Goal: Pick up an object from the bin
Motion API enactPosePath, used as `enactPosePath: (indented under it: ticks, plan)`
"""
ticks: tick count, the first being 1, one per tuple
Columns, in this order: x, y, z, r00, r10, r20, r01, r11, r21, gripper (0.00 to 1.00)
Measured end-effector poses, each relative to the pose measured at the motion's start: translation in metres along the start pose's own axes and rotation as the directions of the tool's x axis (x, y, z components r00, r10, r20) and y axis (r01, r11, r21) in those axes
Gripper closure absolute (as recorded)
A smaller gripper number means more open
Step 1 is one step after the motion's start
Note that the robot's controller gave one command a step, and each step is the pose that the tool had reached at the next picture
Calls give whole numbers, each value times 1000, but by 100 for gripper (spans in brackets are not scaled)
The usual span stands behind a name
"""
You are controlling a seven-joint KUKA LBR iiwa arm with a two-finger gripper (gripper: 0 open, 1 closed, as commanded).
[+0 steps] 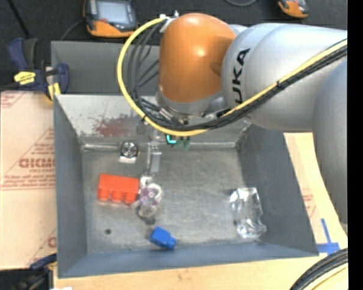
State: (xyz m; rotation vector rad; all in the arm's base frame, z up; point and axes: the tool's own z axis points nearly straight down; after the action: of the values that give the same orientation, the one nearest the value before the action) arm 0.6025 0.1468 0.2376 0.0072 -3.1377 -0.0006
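Although seen only from above and a little to the side, possible to place the end effector low in the left half of the bin — directly over a small clear toy with some purple inside, touching it or nearly so. Cannot tell whether apart or together, nor whether clamped on anything.

Seems to need only a short straight way down to that toy, with no shift to the side. Close on its left, almost touching, an orange-red block with its long axis across the bin — could hinder the closing.

Counted: one small clear toy, one orange-red block, one blue block near the front wall, one round metal piece by the back wall, one crumpled clear bag well apart on the right.
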Motion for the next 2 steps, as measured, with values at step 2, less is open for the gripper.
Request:
enactPosePath:
  ticks: [2]
  plan:
    - [28,32,169,995,-95,3,95,995,1,0]
